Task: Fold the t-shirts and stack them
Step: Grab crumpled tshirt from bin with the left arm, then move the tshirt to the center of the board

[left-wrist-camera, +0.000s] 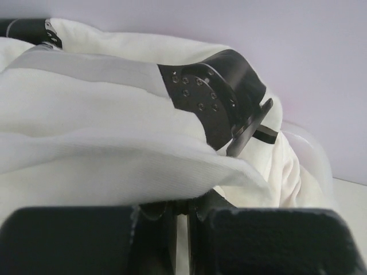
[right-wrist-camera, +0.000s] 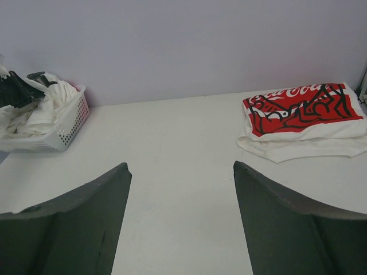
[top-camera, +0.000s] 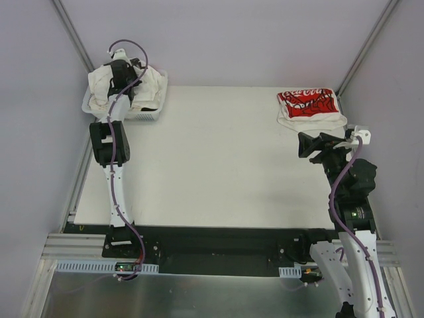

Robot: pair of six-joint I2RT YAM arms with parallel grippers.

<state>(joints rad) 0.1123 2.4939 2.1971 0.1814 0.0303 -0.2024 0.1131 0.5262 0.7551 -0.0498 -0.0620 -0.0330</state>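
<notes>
Down in the white basket (top-camera: 150, 116) with the left hand (left-wrist-camera: 182, 213), pinched shut on a fold of cream t-shirt (left-wrist-camera: 103, 166). Heaped cloth crowding that hand on all sides. Just ahead, printed on the cloth, a black mechanical design. Over at the right hand (right-wrist-camera: 180, 167): spread wide, holding nothing, above bare surface (right-wrist-camera: 183, 132). Ahead and to its right, folded red-print t-shirt (right-wrist-camera: 304, 109) atop a white t-shirt (right-wrist-camera: 298, 148). Far ahead-left, the basket again.

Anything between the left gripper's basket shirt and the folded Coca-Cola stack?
Nothing visible. Left gripper is shut on a white shirt in the basket; bare table runs across to the Coca-Cola shirt. Right gripper hovers open just short of it.
</notes>
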